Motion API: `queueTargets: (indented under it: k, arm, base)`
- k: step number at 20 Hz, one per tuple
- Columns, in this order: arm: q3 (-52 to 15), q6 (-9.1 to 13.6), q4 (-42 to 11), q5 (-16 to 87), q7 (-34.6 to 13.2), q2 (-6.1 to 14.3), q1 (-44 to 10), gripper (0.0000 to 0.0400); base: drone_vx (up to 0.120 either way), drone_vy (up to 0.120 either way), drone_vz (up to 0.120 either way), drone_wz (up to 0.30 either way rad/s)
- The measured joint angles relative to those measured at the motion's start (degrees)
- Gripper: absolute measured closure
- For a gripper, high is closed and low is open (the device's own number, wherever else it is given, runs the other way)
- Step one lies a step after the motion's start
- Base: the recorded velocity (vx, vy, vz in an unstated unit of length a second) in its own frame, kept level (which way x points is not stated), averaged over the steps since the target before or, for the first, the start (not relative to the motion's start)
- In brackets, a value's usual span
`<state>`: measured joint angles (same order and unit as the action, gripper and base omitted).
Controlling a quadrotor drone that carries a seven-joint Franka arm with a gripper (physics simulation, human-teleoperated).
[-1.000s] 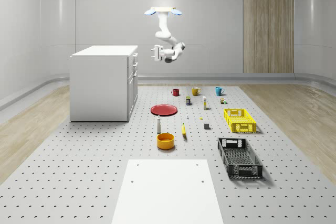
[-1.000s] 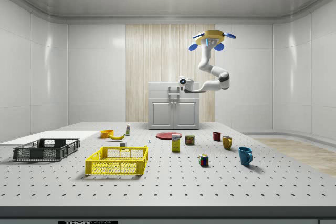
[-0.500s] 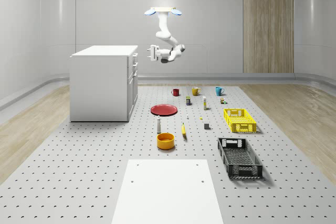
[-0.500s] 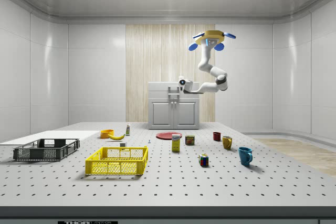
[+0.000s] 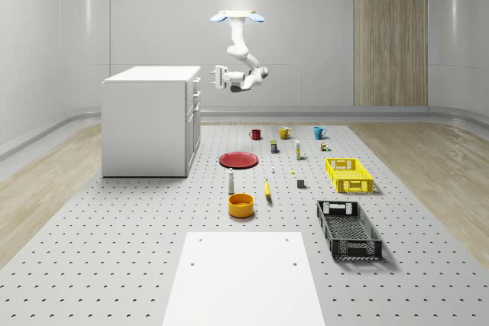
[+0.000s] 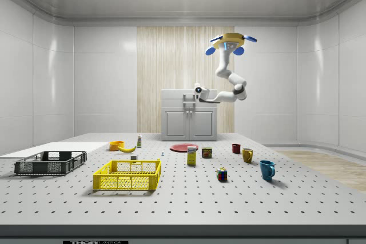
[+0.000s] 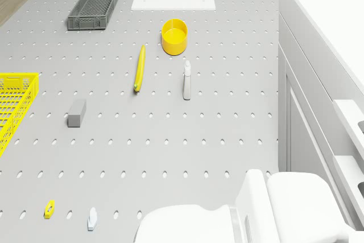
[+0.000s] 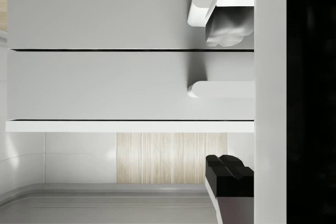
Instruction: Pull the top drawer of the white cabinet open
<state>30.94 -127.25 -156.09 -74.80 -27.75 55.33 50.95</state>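
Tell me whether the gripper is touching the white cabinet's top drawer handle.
Apart. In the whole-scene view, wall shows between the gripper and the white cabinet; the drone hovers beside it. In the wrist view the open fingers bracket the top drawer's handle.

The white cabinet (image 5: 149,120) stands upright, its top drawer (image 5: 195,82) shut (handle facing the gripper).

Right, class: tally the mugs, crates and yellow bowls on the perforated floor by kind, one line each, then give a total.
Mugs: 3 (red mug, yellow mug, blue mug)
Crates: 2 (yellow crate, black crate)
Yellow bowls: 1 (yellow bowl)
Total: 6
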Motion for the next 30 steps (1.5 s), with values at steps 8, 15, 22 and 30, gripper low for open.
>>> queueTargets:
  k: [8, 15, 22, 30]
  arm:
    - [-2.9, -0.5, 1.4, -5.3, 2.8, -3.9, 0.7, 0.0095]
    - [-1.5, 2.5, 5.3, -6.6, 4.9, -9.8, 0.6, 0.0095]
    - [-1.8, 4.9, 8.3, -7.2, 4.8, -13.2, -0.7, 0.0095]
    - [-4.1, 5.8, 9.7, -9.7, 5.4, -15.7, -2.0, 0.0095]
  base:
    - [0.0, 0.0, 0.0, 0.0]
    - [0.0, 0.0, 0.0, 0.0]
    - [0.0, 0.0, 0.0, 0.0]
    - [0.0, 0.0, 0.0, 0.0]
